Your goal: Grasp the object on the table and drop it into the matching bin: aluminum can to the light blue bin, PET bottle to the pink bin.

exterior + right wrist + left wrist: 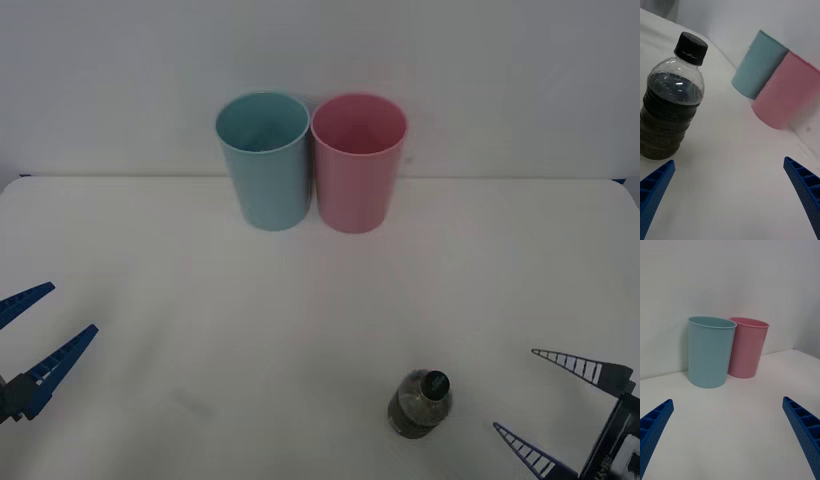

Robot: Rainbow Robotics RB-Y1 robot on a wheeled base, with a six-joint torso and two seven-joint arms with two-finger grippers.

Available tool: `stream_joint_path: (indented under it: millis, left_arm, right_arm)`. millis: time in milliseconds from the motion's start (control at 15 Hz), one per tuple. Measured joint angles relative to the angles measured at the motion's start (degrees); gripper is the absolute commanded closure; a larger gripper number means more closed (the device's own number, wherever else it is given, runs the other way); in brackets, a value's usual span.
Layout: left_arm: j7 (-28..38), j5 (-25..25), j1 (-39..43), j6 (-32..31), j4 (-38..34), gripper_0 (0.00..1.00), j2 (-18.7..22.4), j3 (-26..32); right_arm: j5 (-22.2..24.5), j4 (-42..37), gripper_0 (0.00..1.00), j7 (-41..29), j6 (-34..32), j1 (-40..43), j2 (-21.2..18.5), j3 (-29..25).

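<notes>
On the table (150, 300): one PET bottle (420, 403), two bins, pink bin (358, 163), light blue bin (264, 160); left gripper (30, 335), right gripper (560, 405) both spread apart

Looks like a bare lab or test bench rather than a home: plain white table (300, 330), blank pale wall (480, 60) behind at 12 o'clock, nothing else but two plastic bins, light blue bin (264, 160) and pink bin (358, 163), side by side at 12 o'clock.
</notes>
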Motion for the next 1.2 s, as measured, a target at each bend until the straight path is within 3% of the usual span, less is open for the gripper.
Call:
stream_joint_path:
  millis: [400, 800, 1200]
  left_arm:
    - [0.0, 0.0, 0.0, 0.0, 0.0, 0.0, 0.0, 0.0]
    - [0.0, 0.0, 0.0, 0.0, 0.0, 0.0, 0.0, 0.0]
    - [0.0, 0.0, 0.0, 0.0, 0.0, 0.0, 0.0, 0.0]
  right_arm:
    - [3.2, 0.0, 0.0, -19.7, -2.8, 0.5, 0.0, -0.7]
    - [4.7, 0.0, 0.0, -35.0, -5.4, 0.5, 0.0, 0.0]
    - [4.8, 0.0, 0.0, -35.6, -5.0, -0.9, 0.0, 4.3]
